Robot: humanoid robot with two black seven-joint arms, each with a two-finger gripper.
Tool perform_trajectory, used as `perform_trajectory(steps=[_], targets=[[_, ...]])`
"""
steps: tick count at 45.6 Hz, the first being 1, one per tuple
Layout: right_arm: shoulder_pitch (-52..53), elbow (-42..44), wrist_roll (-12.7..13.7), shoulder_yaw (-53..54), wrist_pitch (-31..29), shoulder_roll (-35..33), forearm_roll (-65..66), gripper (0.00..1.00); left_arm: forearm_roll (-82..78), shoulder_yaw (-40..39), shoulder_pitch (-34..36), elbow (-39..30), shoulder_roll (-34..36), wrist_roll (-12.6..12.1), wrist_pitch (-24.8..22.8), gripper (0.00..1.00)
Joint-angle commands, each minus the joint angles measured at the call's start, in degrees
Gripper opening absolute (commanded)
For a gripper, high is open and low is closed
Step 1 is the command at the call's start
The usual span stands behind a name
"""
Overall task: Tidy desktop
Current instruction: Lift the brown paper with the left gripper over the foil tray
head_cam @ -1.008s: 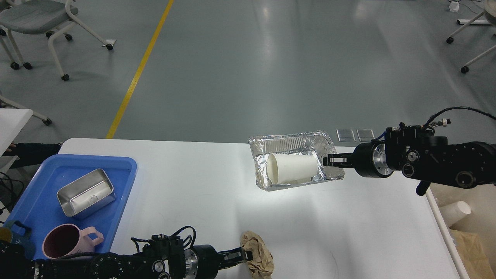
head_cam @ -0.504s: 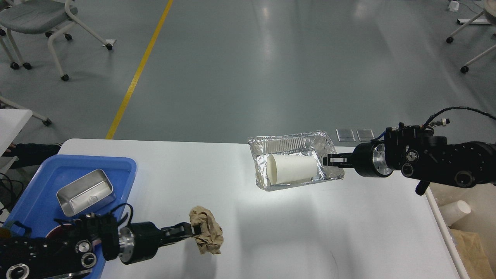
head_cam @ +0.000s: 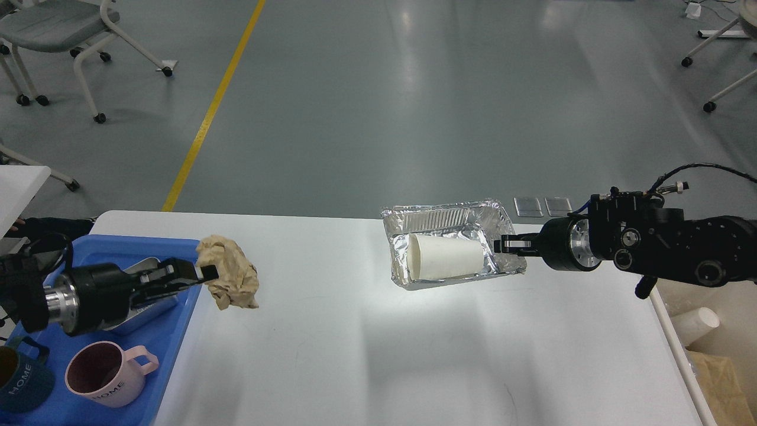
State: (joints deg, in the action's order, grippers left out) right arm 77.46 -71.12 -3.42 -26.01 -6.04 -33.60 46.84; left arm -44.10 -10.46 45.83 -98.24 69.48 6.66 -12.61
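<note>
Head view: our left gripper [head_cam: 204, 273] is clamped on a crumpled brown paper [head_cam: 229, 279], above the left of the desktop [head_cam: 366, 355]. Our right gripper [head_cam: 513, 244] pinches a foil tray [head_cam: 449, 222] w/ a paper cup [head_cam: 445, 257] at far right. Both are lifted but not yet binned.

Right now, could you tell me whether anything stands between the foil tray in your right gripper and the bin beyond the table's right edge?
Nothing visible does: the right gripper holds the foil tray above the desktop.
</note>
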Motion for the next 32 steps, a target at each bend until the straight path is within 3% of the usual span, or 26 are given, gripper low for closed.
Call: perform_trajectory(steps=[1,10,14,18,25,32], targets=[[0.0,-0.2,0.0,0.1,0.1,0.0,0.0,0.0,2.3,-6.9,0.5,0.1,0.0,-0.5,-2.9,0.01],[0.2,-0.3,0.0,0.2,0.1,0.1,0.0,0.0,2.6,-9.1,6.5,1.5,-4.0,-1.1,-3.7,0.01],[0.2,-0.3,0.0,0.3,0.1,0.2,0.0,0.0,2.6,-8.7,9.1,3.8,-8.9,-3.0,-3.7,0.01],[0.2,-0.3,0.0,0.3,0.1,0.3,0.0,0.0,2.7,-6.8,12.7,7.2,-14.4,-4.8,-3.7,0.02],[0.2,-0.3,0.0,0.3,0.1,0.4,0.0,0.0,2.8,0.7,20.9,13.9,-23.9,-4.9,-3.7,0.02],[0.3,-0.3,0.0,0.3,0.1,0.5,0.0,0.0,2.8,3.8,24.0,18.9,-31.7,-4.8,-3.7,0.02]])
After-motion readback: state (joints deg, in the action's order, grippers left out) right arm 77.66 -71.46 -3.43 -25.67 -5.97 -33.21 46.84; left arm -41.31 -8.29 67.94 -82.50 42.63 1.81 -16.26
